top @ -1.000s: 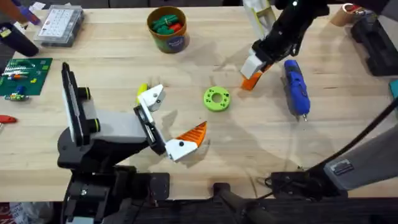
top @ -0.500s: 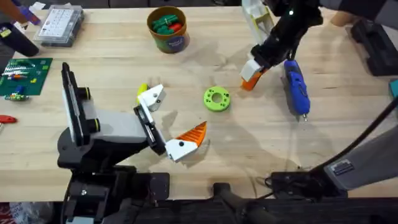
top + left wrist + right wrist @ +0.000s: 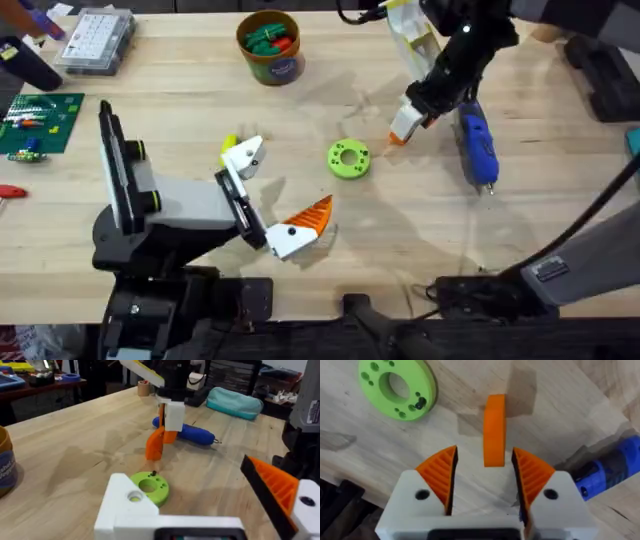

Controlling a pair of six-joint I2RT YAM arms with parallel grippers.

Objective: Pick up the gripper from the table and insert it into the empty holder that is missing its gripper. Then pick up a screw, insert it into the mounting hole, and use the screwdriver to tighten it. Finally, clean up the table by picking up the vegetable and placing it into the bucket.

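Right gripper [image 3: 484, 477] sits over the far right-centre of the table [image 3: 560, 200], jaws apart, with the gripper [image 3: 494, 430] (the loose orange finger) standing between its ribbed orange pads [image 3: 440, 476]; a gap shows on each side, so no contact with either pad. The piece is a small solid-orange wedge, narrow seen edge-on from the right wrist; from the left wrist it tapers upward from a flat bottom. Cannot tell whether its bottom touches the wood. The lime-green ring [image 3: 348, 159] lies just to its left, with a small dark screw [image 3: 154, 474] on its top face. The screwdriver [image 3: 477, 145], blue with a thin silver tip pointing near, lies just right of the right gripper. Left gripper [image 3: 268, 205] rests near-centre, jaws apart: one side a white bracket [image 3: 131, 505] with a round hole, the other bearing an orange finger. The bucket [image 3: 270, 45] stands far-centre, holding green and red items.
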